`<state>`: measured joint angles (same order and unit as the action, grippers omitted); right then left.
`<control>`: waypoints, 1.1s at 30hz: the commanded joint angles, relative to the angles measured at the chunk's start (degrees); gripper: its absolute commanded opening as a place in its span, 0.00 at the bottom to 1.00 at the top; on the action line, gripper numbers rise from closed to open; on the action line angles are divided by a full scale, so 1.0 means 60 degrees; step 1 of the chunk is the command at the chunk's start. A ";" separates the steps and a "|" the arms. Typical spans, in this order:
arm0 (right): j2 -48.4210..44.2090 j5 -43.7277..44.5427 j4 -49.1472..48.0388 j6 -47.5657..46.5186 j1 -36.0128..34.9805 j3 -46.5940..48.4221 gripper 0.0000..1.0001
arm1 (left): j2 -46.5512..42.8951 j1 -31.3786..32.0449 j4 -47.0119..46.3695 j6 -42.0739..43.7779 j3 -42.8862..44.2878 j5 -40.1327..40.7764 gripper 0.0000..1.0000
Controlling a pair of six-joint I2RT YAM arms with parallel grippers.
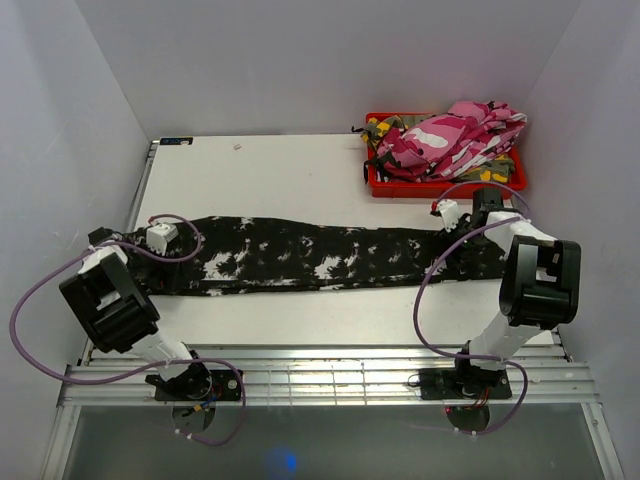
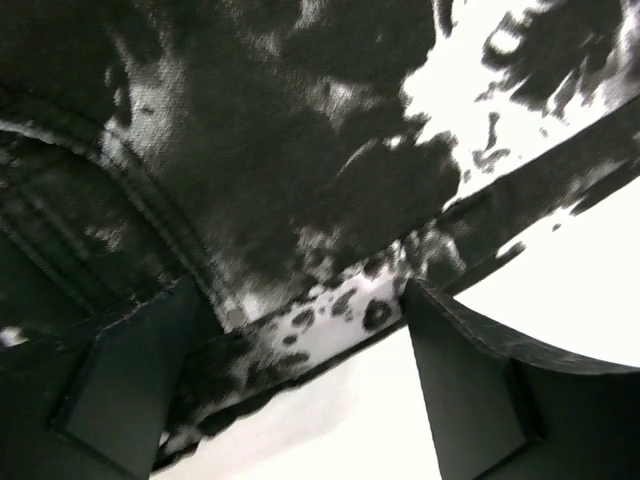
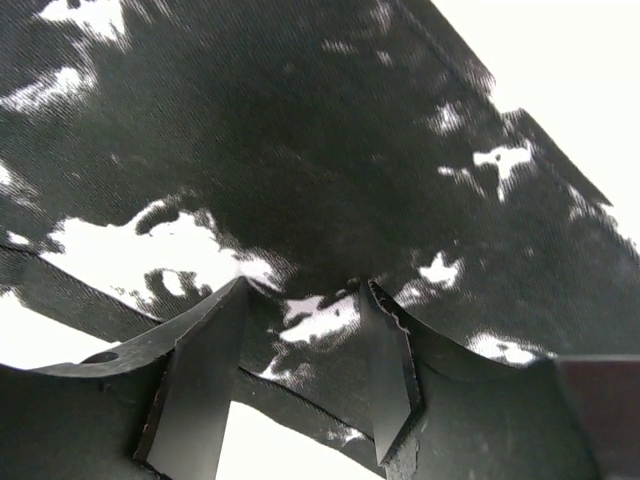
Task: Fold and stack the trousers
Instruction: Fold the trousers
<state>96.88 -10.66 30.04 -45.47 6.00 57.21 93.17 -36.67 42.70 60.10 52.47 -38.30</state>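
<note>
Left gripper (image 1: 172, 250) is hovering low over the left end of the long black soft-cloth trousers with white splotches (image 1: 300, 262). These are lying stretched in a flat strip across the white tabletop (image 1: 280, 170), running arm to arm, probably laid long so each end can be lifted over for a fold. Jaws are standing wide. In its wrist view the left gripper (image 2: 305, 305) is straddling the cloth's stitched edge, dark fingers (image 2: 130, 390) either side, nothing pinched. A small metal rivet (image 2: 235, 317) and curved pocket seam are showing there, so I'm guessing this is the waist end. The overhead view is giving none of that, since the arm's own wrist is covering the jaws

Moving right: right gripper (image 1: 455, 240) is sitting over the other end of the same trousers, jaws roughly half-wide. In the wrist view the right gripper (image 3: 305, 300) is showing a band of cloth edge running between its fingers (image 3: 195, 390). The pads aren't visibly pressing, so I'm judging it as lined up, not gripping

Far right, back: a red plastic tray (image 1: 420, 188) is holding a bunched pink-and-white camouflage pair (image 1: 450, 140) heaped over a green-yellow camouflage pair (image 1: 385, 128). They're parked there waiting their turn, and only the overhead view is catching them. Black trousers already folded lengthwise, no stack yet
</note>
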 commanded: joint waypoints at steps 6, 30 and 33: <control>-0.1423 0.1133 0.1246 -0.1254 0.0641 0.0028 0.58 | -0.2664 0.0002 0.0514 -0.0347 0.1298 -0.0470 0.98; -0.1587 -0.2854 -0.2501 0.3434 -0.5115 0.2243 1.00 | 0.1331 0.2374 0.0385 -0.2573 0.5330 -0.3167 0.71; -0.0944 -0.2619 -0.2269 0.3811 -0.5453 0.2738 1.00 | 0.2049 0.2696 0.0079 -0.2604 0.5479 -0.2861 0.68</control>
<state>89.76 -29.41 22.39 -26.96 -26.24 71.29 104.73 -21.91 43.88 45.32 83.18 -55.31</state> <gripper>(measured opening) 0.998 0.684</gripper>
